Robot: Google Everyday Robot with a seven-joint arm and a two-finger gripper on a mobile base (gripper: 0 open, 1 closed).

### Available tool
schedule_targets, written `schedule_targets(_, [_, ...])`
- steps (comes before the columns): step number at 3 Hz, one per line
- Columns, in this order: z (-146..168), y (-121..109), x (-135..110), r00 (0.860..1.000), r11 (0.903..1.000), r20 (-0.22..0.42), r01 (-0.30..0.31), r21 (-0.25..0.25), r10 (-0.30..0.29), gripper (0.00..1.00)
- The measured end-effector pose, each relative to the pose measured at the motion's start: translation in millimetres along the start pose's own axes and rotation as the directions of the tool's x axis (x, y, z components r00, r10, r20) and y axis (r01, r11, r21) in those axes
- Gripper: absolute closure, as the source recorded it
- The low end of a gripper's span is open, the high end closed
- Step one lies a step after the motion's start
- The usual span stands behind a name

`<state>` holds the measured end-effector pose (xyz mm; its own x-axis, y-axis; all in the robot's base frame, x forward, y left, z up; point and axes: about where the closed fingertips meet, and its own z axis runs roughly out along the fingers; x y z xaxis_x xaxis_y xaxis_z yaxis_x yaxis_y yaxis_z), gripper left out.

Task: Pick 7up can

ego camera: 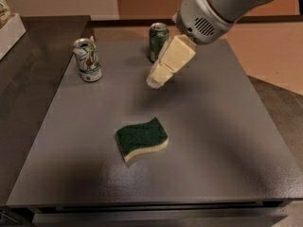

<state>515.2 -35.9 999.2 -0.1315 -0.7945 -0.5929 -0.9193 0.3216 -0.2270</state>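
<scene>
The 7up can point(88, 59) stands upright near the table's point(227, 126) far-left corner, well apart from the green can point(157, 40). The gripper point(157, 78) hovers just before the green can, holding nothing; whether it is open cannot be told.

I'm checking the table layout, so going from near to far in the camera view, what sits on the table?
sponge → 7up can → green can. The gripper hangs above the table, partly in front of the green can, so its depth is unclear and I leave it out of the order.
</scene>
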Motion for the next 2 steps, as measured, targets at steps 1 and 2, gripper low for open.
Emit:
schedule_targets(1, [33, -2, -30, 1.000, 0.9997, 0.024, -0.010, 0.022, 0.010, 0.00])
schedule_targets(2, [68, -3, -52, 0.999, 0.9990, 0.034, -0.040, 0.020, 0.039, 0.00])
